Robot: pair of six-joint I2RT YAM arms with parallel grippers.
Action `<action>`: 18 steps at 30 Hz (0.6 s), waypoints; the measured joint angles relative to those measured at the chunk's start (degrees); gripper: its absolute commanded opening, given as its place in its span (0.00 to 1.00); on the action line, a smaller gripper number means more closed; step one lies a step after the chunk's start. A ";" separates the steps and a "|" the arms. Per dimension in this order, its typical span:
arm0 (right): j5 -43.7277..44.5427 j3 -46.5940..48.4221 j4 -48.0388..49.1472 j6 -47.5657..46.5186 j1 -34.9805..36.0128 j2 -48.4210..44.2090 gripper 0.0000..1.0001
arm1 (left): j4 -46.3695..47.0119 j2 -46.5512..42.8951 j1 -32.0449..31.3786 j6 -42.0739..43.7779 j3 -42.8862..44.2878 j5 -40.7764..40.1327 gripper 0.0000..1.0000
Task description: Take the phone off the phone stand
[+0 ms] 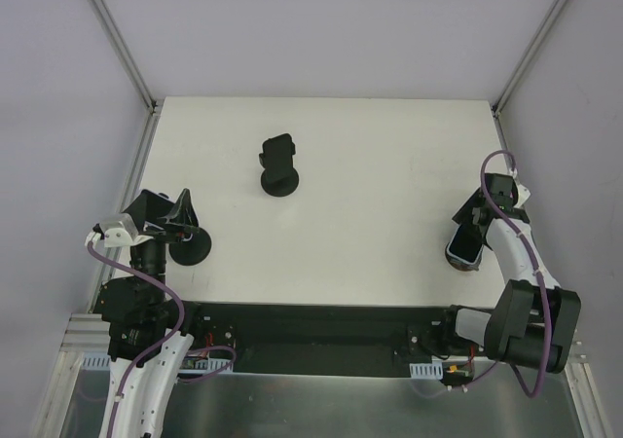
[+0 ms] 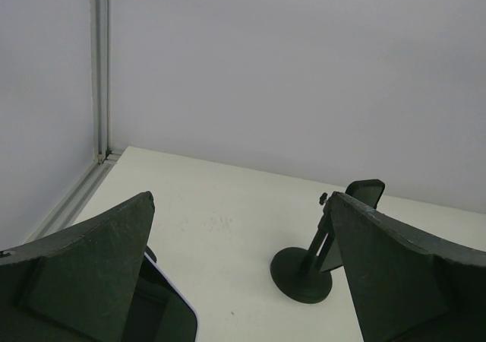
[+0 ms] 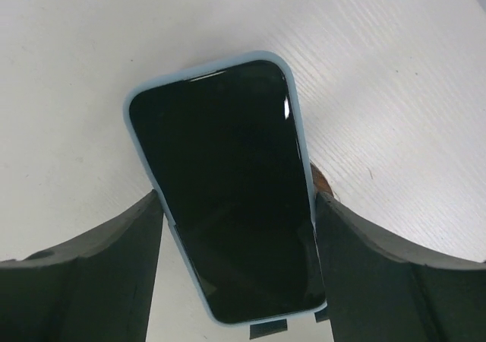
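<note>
Phone shows black screen, pale blue case, clasped by right hand.

Bright diffuse light, faint soft shadows on tabletop, small glare on phone screen, wrist-view foreground slightly blurred.

Your white-and-black left arm is folded at the near left with its black two-finger left gripper spread wide, while your white-and-black right arm reaches forward at the near right, its black two-finger right gripper clamped on both long edges of a light-blue-cased, black-screened phone.
</note>
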 measured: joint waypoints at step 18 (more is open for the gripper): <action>-5.44 2.16 8.35 -3.34 9.29 7.13 0.42 | 0.00 0.00 0.00 0.20 0.00 -0.04 0.99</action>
